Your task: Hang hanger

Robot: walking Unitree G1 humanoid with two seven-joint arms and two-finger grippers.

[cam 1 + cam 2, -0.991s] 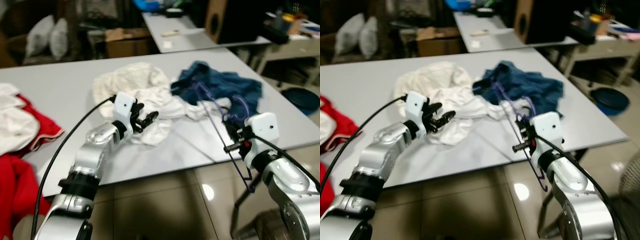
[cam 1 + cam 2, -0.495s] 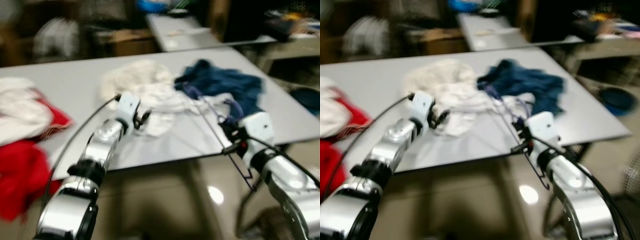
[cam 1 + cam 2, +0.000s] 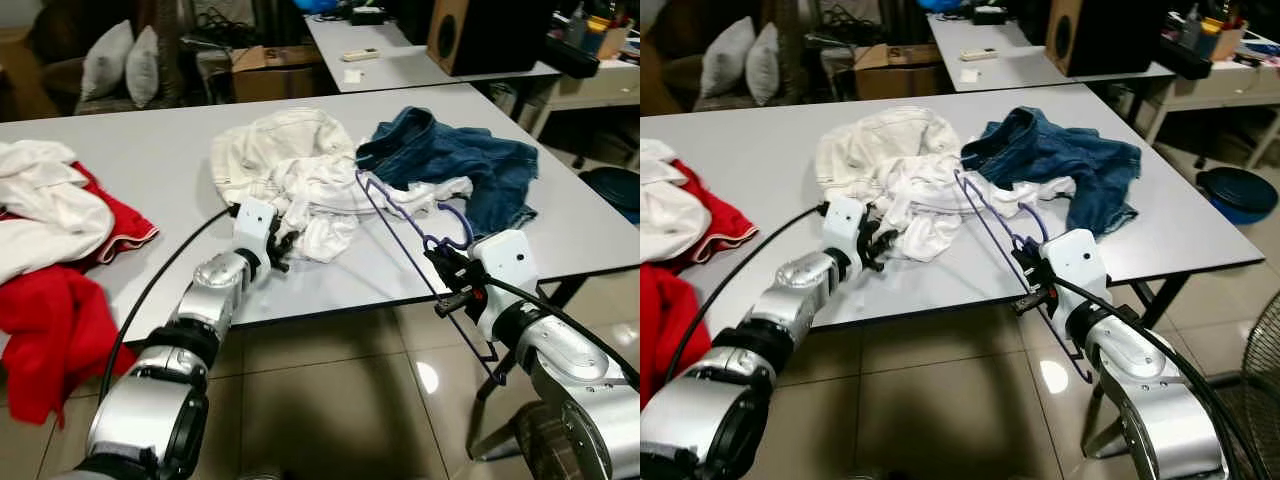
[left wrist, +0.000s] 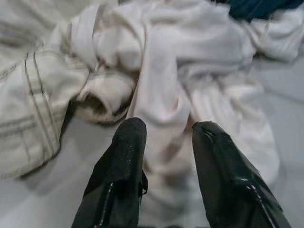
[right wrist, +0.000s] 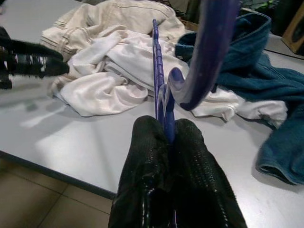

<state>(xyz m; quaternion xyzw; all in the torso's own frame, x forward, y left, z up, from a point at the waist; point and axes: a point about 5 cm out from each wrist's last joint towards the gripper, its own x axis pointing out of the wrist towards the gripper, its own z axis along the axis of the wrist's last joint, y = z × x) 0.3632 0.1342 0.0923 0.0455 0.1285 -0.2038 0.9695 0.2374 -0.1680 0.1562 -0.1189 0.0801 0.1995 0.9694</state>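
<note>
- At the near edge of the grey table (image 3: 120, 160), the right gripper (image 5: 165, 142) had its two black fingers pressed together on the purple hanger (image 3: 405, 235), held by its frame just below the hook.
- That hanger stood tilted, its upper part reaching over the table towards the clothes and its lower corner hanging past the table edge above the tiled floor (image 3: 330, 400).
- Beside the white shirt (image 4: 190, 95), the left gripper (image 4: 168, 142) had its fingers parted, with a fold of the white cloth lying between them; whether it already gripped the cloth could not be told.
- Judged from this, the step in hand looked like bringing garment and hanger together: the hanger was already secured, the garment not yet on it.
- No rail or hook to hang the hanger on could be seen, so the hanging itself was probably some way off.
- The next move likely called for the left gripper to close on the shirt and lift an opening clear, while the right arm steered a hanger arm into it without snagging the pile.
- Counted: one hanger; one grey table in front and one more behind it (image 3: 420, 65).
- One cream garment (image 3: 270, 150) lay touching the white shirt, and one blue denim piece (image 3: 450, 165) lay just beside them.
- Well apart at the left lay a heap of red and white clothes (image 3: 50, 260).
</note>
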